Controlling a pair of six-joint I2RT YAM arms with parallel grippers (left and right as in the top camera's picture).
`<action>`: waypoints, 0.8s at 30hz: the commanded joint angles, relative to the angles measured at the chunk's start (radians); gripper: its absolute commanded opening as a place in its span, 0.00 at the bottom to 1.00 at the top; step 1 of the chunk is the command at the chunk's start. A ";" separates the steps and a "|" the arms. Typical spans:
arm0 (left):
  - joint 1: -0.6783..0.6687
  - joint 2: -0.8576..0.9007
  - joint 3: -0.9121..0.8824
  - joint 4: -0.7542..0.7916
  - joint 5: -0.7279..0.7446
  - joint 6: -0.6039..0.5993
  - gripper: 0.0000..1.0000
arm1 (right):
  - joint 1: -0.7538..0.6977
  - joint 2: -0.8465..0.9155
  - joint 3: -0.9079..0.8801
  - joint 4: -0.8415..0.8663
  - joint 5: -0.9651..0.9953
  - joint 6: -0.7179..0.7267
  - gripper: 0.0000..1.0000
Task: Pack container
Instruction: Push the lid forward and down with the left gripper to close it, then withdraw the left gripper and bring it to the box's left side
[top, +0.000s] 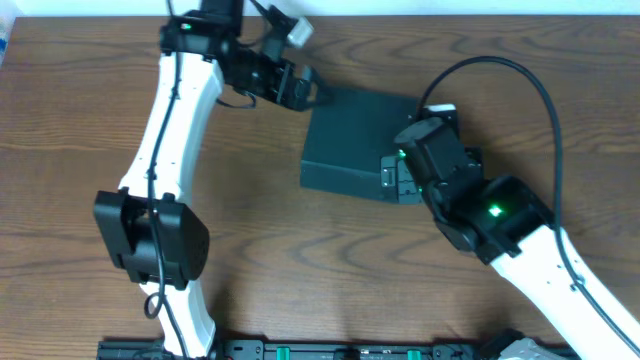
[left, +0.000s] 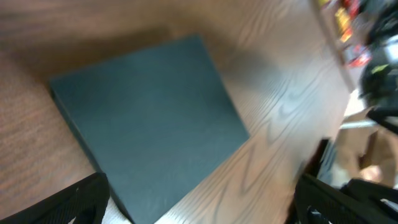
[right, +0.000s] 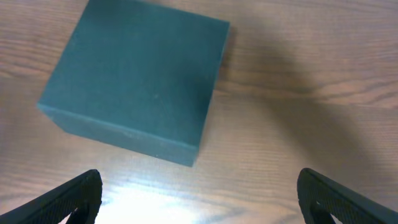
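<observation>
The right gripper (top: 396, 180), jaws released and empty, hovers at the near right edge of the container (top: 352, 138), which sits closed on the worktop (top: 80, 120). Beyond it is the left gripper (top: 304, 92), jaws released, empty. Risk: prying it open unbraced may slide the container.
</observation>
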 joint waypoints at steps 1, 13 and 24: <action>-0.069 -0.017 -0.023 -0.019 -0.172 0.050 0.96 | -0.006 0.056 -0.045 0.036 0.040 -0.004 0.99; -0.052 -0.035 -0.285 -0.009 -0.336 -0.049 0.96 | -0.085 0.158 -0.056 0.073 0.050 0.013 0.99; -0.108 -0.316 -0.459 0.106 -0.774 -0.264 0.96 | -0.105 0.159 -0.066 0.077 0.003 0.016 0.99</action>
